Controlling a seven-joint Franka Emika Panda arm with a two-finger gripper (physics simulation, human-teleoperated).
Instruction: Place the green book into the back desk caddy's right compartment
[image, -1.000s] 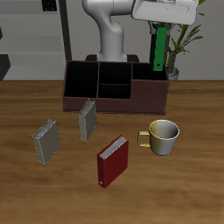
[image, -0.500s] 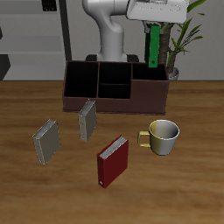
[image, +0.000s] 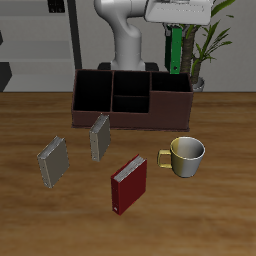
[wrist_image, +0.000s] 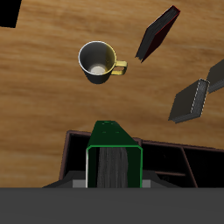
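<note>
My gripper (image: 177, 26) is shut on the upper end of the green book (image: 176, 52) and holds it upright in the air. The book hangs above the right compartment (image: 170, 86) of the back desk caddy (image: 130, 119), clear of its walls. The caddy is a low maroon box with black sections, standing at the back of the table. In the wrist view the green book (wrist_image: 114, 150) points down from the gripper (wrist_image: 114, 182), with the caddy's wall (wrist_image: 179, 149) beside it.
A red book (image: 129, 183) stands near the table's front. Two grey books (image: 100, 136) (image: 53, 160) stand before the caddy. A white and yellow mug (image: 186, 155) sits before the right compartment. A potted plant (image: 205, 50) stands behind the caddy.
The gripper has carried the green book a little sideways toward the caddy's middle and slightly higher. Nothing on the table has moved.
</note>
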